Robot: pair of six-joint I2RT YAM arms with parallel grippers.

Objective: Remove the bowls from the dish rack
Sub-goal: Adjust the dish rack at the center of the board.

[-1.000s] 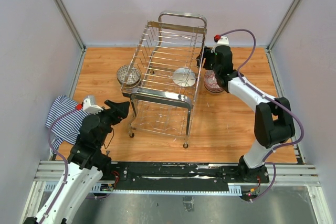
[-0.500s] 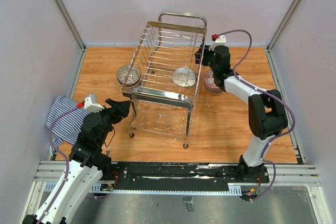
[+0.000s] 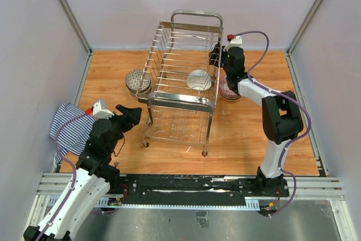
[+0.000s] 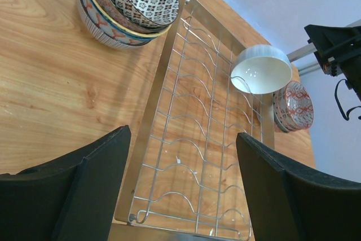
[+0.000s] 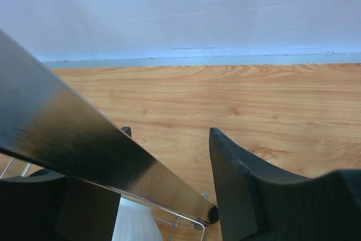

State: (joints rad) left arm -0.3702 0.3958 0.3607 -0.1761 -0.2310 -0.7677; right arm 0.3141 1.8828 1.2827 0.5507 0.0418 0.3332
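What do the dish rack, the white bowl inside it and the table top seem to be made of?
Dish rack: likely polished steel or chrome plating; thin wires, mirror-like bars. White bowl: probably glazed ceramic; glossy inside, ribbed grey outside. Table top: wood or wood-look laminate; visible grain, slight sheen.

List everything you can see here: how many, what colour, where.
dish rack: one, chrome, mid-table
white bowl: one, white inside, in the rack's right side
left bowl stack: one, dark patterned, table left of rack
right bowl stack: one, red patterned, table right of rack
striped cloth: one, blue-white, table's left edge
table: one, wood, under everything
left gripper: one, black, open, near rack's front left
right gripper: one, black, astride rack's far right rail, grip unclear
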